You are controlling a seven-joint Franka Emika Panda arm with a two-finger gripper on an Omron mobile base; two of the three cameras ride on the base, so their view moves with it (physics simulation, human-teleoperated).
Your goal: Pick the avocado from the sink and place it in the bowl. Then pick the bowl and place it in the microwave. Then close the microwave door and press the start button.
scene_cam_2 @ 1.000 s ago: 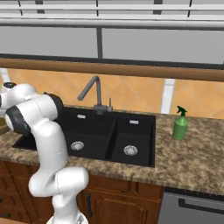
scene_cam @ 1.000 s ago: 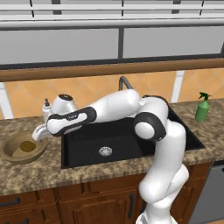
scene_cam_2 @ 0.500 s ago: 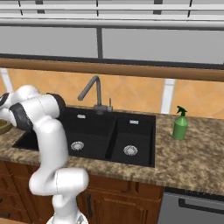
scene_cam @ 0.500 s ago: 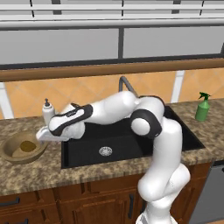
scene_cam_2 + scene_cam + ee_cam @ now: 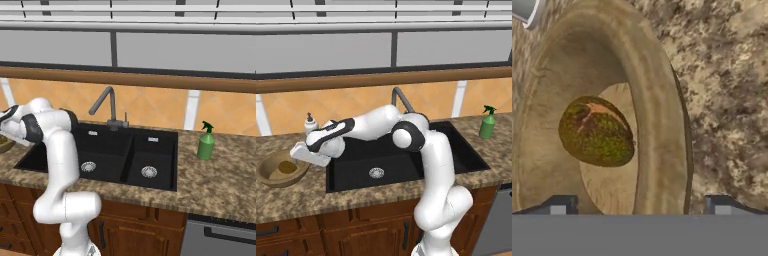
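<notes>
The brownish-olive avocado (image 5: pixel 596 131) lies inside the tan wooden bowl (image 5: pixel 658 120), left of its thick rim. On the counter left of the black sink (image 5: pixel 386 160) stands the same bowl (image 5: pixel 267 176), with the avocado (image 5: pixel 287 167) in it. My gripper (image 5: pixel 300 154) hangs open just above the bowl's right rim. In the hand view the gripper (image 5: pixel 640 206) straddles that rim, with one tip over the inside and the other over the counter, holding nothing. The microwave and its door are out of view.
A white soap bottle (image 5: pixel 310 122) stands behind the bowl. The grey faucet (image 5: pixel 401 97) rises behind the sink (image 5: pixel 115 150). A green spray bottle (image 5: pixel 487 122) stands on the granite counter (image 5: pixel 301 200) to the sink's right.
The hand has turned and sunk a little toward the bowl's right rim. Its jaws stay open and the avocado rests unmoved in the bowl.
</notes>
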